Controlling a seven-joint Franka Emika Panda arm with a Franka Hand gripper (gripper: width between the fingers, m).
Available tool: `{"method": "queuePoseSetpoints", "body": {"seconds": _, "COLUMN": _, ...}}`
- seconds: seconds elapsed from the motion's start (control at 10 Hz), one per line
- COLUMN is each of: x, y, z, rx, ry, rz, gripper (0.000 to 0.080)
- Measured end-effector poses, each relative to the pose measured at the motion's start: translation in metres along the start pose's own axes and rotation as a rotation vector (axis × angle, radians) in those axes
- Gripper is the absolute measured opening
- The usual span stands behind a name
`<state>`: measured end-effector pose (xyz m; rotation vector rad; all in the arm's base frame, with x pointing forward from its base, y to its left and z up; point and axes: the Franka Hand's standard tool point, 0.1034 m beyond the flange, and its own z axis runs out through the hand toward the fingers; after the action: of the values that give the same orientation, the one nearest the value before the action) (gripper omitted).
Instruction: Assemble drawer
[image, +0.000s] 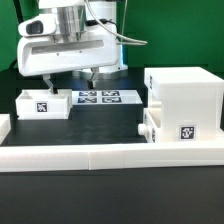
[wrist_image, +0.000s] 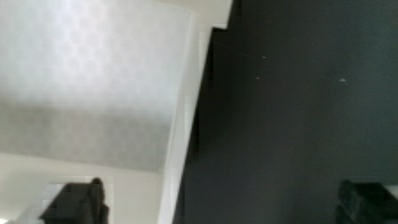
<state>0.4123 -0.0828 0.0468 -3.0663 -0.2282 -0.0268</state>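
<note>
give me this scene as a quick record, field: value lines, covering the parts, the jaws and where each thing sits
arm: over the exterior view's left half
jaws: open, holding nothing, above the loose tray's edge
loose tray: on the table, exterior view's left, tag facing the camera
marker board: flat, between loose tray and housing
housing: upright, exterior view's right, tag low on its front
second tray: at the housing's lower side, seems partly slid in
wall: low, white, along the front

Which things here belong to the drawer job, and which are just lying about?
Job: housing; loose tray; knobbed tray at the housing's side; gripper, open.
Lying about: marker board; low border wall; black table.
</note>
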Motion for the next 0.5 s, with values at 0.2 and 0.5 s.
{"method": "queuePoseSetpoints", "body": {"seconds": 0.2, "x": -0.016, "y": -0.002, "z": 0.011, "rx": -0.017, "ry": 0.003, "rz": 0.045, "gripper": 0.0649}}
{"method": "queuePoseSetpoints", "body": {"seconds": 0.5, "x": -0.035, "y": 0.012, "z": 0.033, "rx": -0.026, "ry": -0.007, "rz": 0.052, "gripper": 0.0649}}
